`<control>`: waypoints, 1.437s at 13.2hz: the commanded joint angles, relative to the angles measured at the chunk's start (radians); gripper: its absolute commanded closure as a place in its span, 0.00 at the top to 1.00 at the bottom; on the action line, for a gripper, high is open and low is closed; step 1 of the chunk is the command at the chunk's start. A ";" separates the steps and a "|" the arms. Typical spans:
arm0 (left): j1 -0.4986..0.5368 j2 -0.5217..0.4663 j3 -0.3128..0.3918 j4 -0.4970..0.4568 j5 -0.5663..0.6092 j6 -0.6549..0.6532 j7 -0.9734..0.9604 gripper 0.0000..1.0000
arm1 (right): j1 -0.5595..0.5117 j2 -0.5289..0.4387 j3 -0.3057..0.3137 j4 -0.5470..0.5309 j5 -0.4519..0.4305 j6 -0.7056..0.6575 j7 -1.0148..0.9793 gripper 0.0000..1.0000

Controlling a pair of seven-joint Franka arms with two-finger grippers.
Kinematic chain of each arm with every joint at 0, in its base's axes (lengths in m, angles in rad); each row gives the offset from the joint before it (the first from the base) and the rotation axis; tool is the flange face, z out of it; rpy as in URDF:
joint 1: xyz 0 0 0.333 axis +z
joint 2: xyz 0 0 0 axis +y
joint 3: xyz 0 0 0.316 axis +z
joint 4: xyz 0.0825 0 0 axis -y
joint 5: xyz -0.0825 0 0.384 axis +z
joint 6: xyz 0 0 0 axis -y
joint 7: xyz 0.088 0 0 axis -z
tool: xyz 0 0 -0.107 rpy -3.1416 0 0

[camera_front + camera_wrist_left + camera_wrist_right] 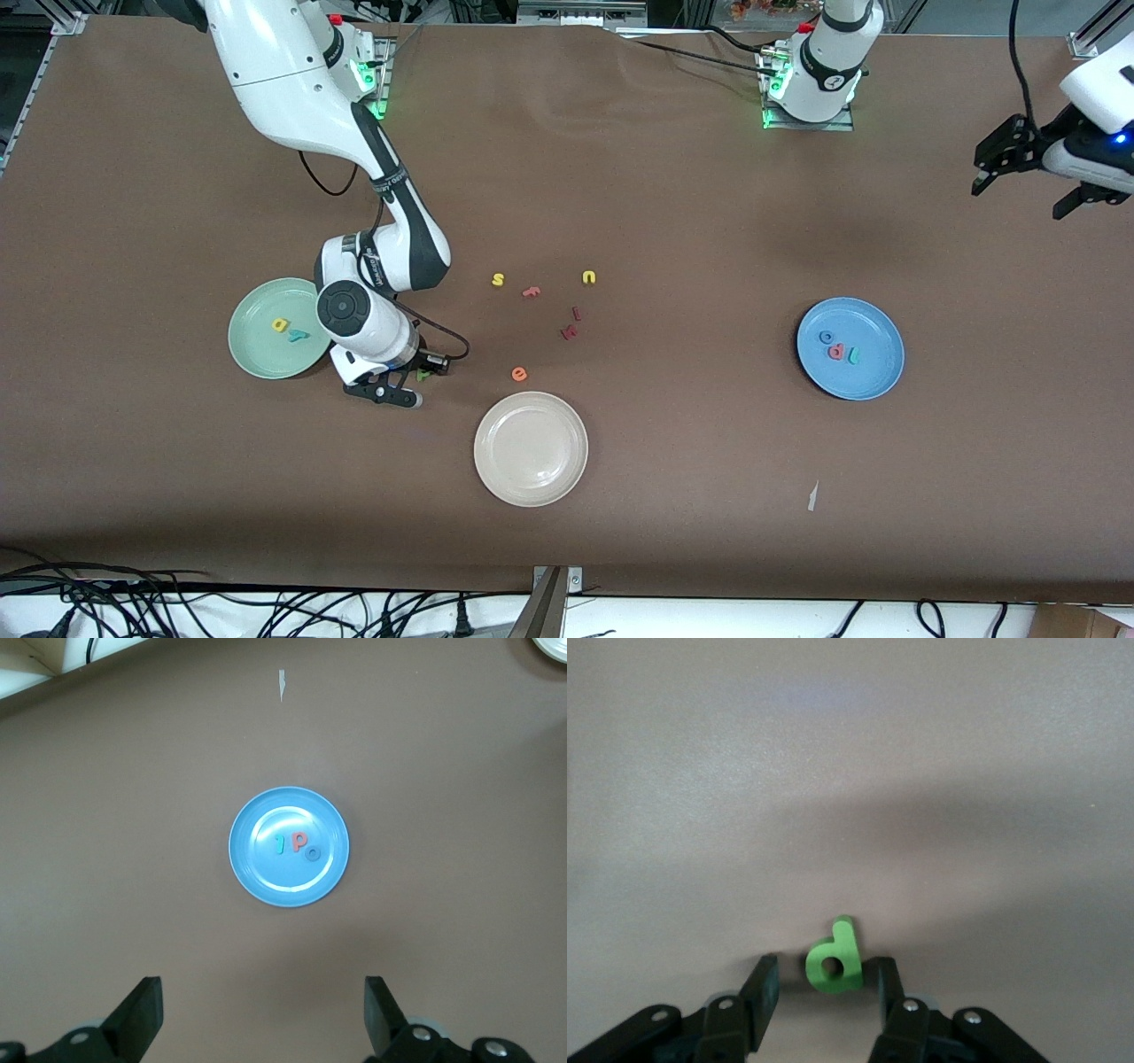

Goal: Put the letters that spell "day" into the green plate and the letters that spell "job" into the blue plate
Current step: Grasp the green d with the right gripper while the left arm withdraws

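Note:
The bright green d [834,958] lies flat on the brown table between the fingers of my right gripper [825,973]. The gripper is open, with one finger close against the letter and a gap at the other. In the front view the right gripper [418,376] is low over the d [423,373], beside the green plate [252,354], which holds the yellow a [280,325] and teal y [298,335]. The blue plate [877,381] holds the blue o [826,338], pink b [836,352] and teal j [854,355]. My left gripper [1019,197] waits open, high over the left arm's end of the table, looking down at the blue plate [266,881].
A cream-white plate [530,483] sits nearer the front camera than the loose letters. A yellow s [498,280], a yellow u [589,277], an orange e [519,374] and dark red letters [569,332] lie mid-table. A paper scrap [812,496] lies nearer the camera than the blue plate.

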 commanded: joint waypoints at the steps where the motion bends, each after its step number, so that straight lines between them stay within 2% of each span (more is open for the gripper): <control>1: 0.006 0.025 -0.009 0.097 0.033 -0.097 -0.017 1.00 | -0.019 0.022 0.002 0.029 0.016 0.000 -0.042 0.50; 3: 0.002 0.072 -0.011 0.176 0.031 -0.160 -0.077 1.00 | -0.020 0.024 0.002 0.029 0.016 0.000 -0.045 0.47; 5: 0.003 0.169 -0.009 0.308 0.028 -0.241 -0.092 1.00 | -0.019 0.024 0.002 0.029 0.016 0.000 -0.043 0.42; 6: 0.005 0.183 -0.008 0.325 0.023 -0.257 -0.094 1.00 | -0.019 0.025 0.002 0.029 0.016 0.000 -0.042 0.37; 8: 0.005 0.177 -0.015 0.306 0.019 -0.263 -0.115 1.00 | -0.019 0.025 0.002 0.029 0.016 0.000 -0.040 0.23; 10: -0.003 0.177 -0.061 0.318 0.017 -0.312 -0.167 1.00 | -0.019 0.022 0.002 0.030 0.018 0.000 -0.034 0.14; 11: -0.003 0.175 -0.087 0.318 0.017 -0.315 -0.228 1.00 | -0.019 0.018 0.002 0.033 0.019 -0.006 -0.035 0.12; 13: -0.009 0.177 -0.092 0.321 0.019 -0.317 -0.298 1.00 | -0.026 0.010 -0.002 0.074 0.033 -0.071 -0.037 0.09; 15: -0.064 0.180 -0.049 0.324 0.020 -0.315 -0.298 1.00 | -0.049 -0.022 -0.012 0.104 0.030 -0.177 -0.046 0.09; 17: -0.116 0.188 0.018 0.324 0.017 -0.309 -0.297 1.00 | -0.059 -0.059 -0.065 0.093 0.029 -0.254 -0.138 0.09; 19: -0.150 0.197 0.047 0.324 0.019 -0.311 -0.297 1.00 | -0.059 -0.091 -0.128 0.081 0.032 -0.331 -0.238 0.09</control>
